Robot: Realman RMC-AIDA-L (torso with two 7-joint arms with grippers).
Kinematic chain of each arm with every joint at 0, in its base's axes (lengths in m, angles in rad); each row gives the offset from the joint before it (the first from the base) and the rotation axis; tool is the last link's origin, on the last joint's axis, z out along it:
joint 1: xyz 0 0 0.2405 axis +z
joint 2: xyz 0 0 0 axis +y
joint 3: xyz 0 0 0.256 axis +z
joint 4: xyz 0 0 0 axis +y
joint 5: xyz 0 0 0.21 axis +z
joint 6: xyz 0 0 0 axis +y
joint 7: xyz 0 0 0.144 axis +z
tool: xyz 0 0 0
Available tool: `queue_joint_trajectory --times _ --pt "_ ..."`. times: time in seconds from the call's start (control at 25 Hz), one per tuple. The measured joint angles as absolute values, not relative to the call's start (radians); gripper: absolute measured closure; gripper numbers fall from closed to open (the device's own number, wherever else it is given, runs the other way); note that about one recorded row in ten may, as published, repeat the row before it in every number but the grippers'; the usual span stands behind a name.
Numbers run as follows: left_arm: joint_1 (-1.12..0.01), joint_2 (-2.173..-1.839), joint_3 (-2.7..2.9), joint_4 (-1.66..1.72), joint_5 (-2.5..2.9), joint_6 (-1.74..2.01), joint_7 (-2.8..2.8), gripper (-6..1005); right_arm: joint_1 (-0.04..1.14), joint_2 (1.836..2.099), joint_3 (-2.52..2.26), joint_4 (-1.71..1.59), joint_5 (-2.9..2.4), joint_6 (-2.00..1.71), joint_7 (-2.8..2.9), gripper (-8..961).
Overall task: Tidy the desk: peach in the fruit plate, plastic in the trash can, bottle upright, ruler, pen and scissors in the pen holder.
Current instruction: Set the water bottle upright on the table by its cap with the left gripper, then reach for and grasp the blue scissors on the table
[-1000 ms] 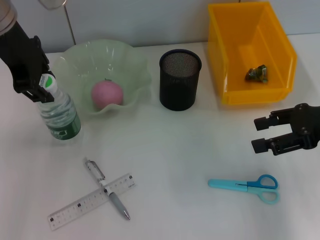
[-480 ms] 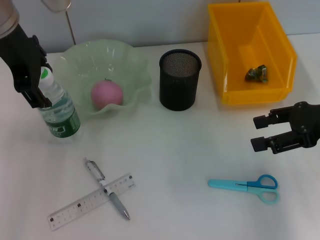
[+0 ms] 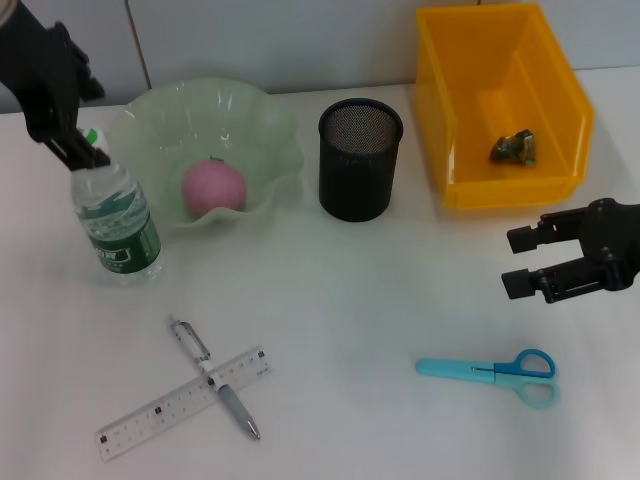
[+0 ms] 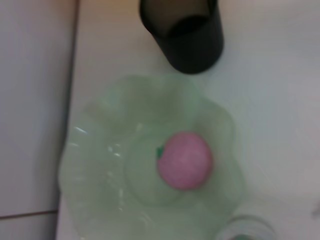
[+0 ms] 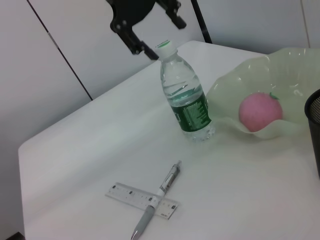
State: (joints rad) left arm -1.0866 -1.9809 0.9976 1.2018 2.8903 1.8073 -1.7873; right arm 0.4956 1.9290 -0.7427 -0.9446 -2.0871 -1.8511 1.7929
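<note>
Bottle point(image 3: 117, 222) stands upright on the white table point(image 3: 380, 290), near the left edge, just beside the pale green fruit plate point(image 3: 262, 120). Its cap is on, green label around the lower body. Left gripper point(image 3: 75, 140) hangs just above and behind the cap; from the right wrist view its fingers point(image 5: 136, 45) are spread and not closed on the bottle, one tip close to the cap.

Peach point(image 3: 213, 187) lies inside the fruit plate, roughly at the middle. Black mesh pen holder point(image 3: 360, 160) stands upright between the plate and the yellow trash can point(image 3: 560, 100). A crumpled piece of plastic point(image 3: 513, 148) lies on the bin floor.

Ruler point(image 3: 185, 402) lies flat at the near left of the table, with the pen point(image 3: 215, 378) laid across it, the two touching and forming a cross. Scissors point(image 3: 490, 373) lie flat at the near right, blades closed, handles toward the right edge.

Right gripper point(image 3: 522, 263) hovers over the table on the right side, in front of the trash can and above the scissors' area, fingers apart, holding nothing.
</note>
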Motion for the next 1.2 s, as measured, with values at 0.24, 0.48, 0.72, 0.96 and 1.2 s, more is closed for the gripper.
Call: queue_joint_trajectory --times 0.24,0.48,0.72,0.96,1.2 --pt "-1.082 -1.996 0.882 1.258 2.866 1.817 -1.745 214 0.498 1.927 -0.743 -0.946 -2.088 -1.847 1.783 152" --pt "-1.037 -1.995 0.739 1.29 2.574 1.859 -1.722 215 0.5 1.925 -0.742 -0.961 -2.086 -1.849 1.772 152" --pt "-0.928 -1.986 0.677 1.225 2.182 1.828 -1.733 215 0.501 1.924 -0.742 -0.975 -2.084 -1.853 1.77 152" --pt "-0.818 -2.049 0.688 1.136 1.978 1.768 -1.685 216 0.5 1.931 -0.742 -1.02 -2.072 -1.861 1.76 152" --pt "-0.73 -2.069 0.804 0.985 1.79 1.673 -1.644 216 0.501 1.928 -0.732 -1.02 -2.054 -1.876 1.753 152"
